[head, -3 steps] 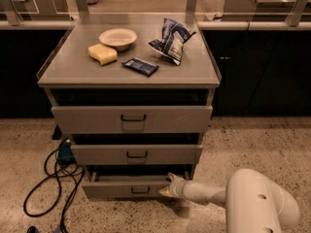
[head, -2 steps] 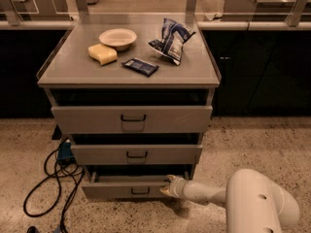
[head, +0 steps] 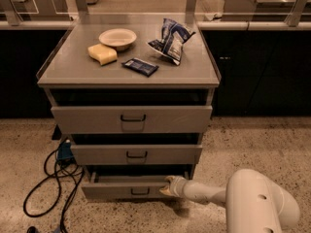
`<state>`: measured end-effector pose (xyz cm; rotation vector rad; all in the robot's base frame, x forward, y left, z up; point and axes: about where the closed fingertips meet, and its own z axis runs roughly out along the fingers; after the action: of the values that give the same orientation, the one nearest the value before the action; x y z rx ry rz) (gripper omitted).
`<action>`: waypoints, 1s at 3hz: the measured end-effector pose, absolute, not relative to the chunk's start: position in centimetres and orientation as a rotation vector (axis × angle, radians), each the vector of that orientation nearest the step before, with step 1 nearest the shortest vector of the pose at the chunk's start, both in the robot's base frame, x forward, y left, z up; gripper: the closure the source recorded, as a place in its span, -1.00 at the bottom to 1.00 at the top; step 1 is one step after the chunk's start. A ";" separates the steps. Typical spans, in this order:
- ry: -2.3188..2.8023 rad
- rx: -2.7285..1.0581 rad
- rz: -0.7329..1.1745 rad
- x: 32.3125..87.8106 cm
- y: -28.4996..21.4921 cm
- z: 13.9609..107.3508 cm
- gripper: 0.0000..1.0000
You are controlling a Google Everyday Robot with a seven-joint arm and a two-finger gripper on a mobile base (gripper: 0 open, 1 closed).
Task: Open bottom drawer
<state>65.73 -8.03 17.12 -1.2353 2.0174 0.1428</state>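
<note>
– Three grey drawers sit stacked in one metal cabinet. Where is the gripper?

– The gripper (head: pixel 167 186) is low down, at the right end of the bottom drawer (head: pixel 116 190), touching its front near the top edge. I cannot tell whether the jaws are clenched or released. A white arm (head: pixel 252 203) runs off from them to the lower right.

– And the bottom drawer itself?

– It stretches left from the jaws, pulled partly out, with a strip of its inside showing behind the front. Its small dark handle (head: pixel 140 191) is just left of the jaws, not held.

– What lies above them?

– Directly above and left is the middle drawer (head: pixel 97 155), then the top drawer (head: pixel 87 119). Higher still is the worktop (head: pixel 92 74), carrying a pale bowl (head: pixel 117 37), a yellow sponge (head: pixel 102 54), a dark blue packet (head: pixel 140 66) and a crumpled blue and white bag (head: pixel 171 40).

– Anything on the floor?

– Far left of the jaws, a black cable (head: pixel 43 178) loops across the speckled floor (head: pixel 272 140).
</note>
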 end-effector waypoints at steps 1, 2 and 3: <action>2.017 -1.235 0.143 65.7 -8.1 17.5 1.00; 2.017 -1.235 0.143 65.7 -8.2 17.6 1.00; 2.011 -1.225 0.136 62.3 -8.3 16.8 1.00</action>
<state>62.31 -8.34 16.85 -1.2248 2.0108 0.1365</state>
